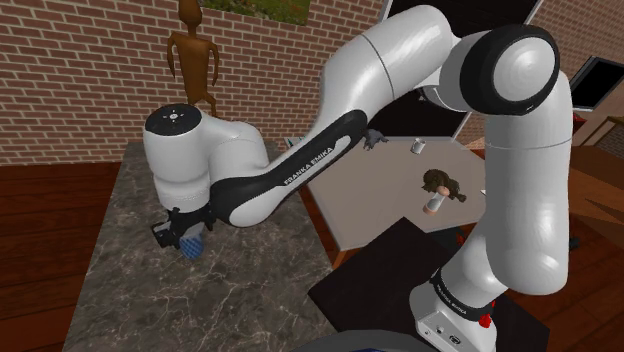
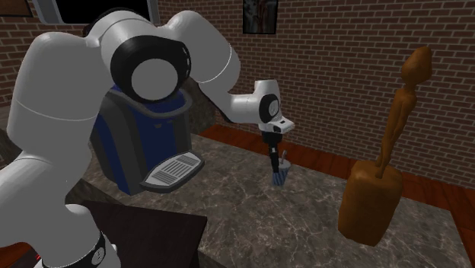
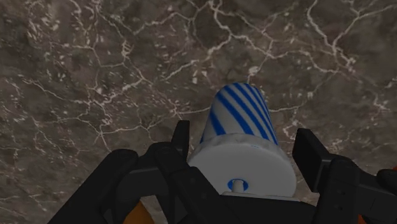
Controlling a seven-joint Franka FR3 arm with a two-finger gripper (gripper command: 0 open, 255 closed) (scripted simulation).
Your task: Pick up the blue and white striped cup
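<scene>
Two things worry me here, tbh. Right now the gripper (image 3: 245,143) is down low over the dark marble counter (image 3: 95,63) with its black fingers (image 3: 182,143) on either side of the striped cup (image 3: 245,108). From the wrist view they look pressed against the cup's near white end, so I'd call it pinched rather than just straddled. The cup is blue and white, right under the hand. In the second exterior view it looks to be sitting on the counter or barely off it, I can't tell which. It's well apart from the wooden statue (image 2: 377,183). Worry one: the cup seems to narrow toward its far striped end (some of that may be perspective), so the fingers may only bite the wider part. A smooth tapered side like that could squirt out or swivel once the weight comes onto the grip. Worry two: the hold looks close to one end instead of the middle, so a quick lift could make it pivot and drop back onto the stone. My guess is a slow straight-up lift is the safe call, then check that the cup actually rides up with the hand.
</scene>
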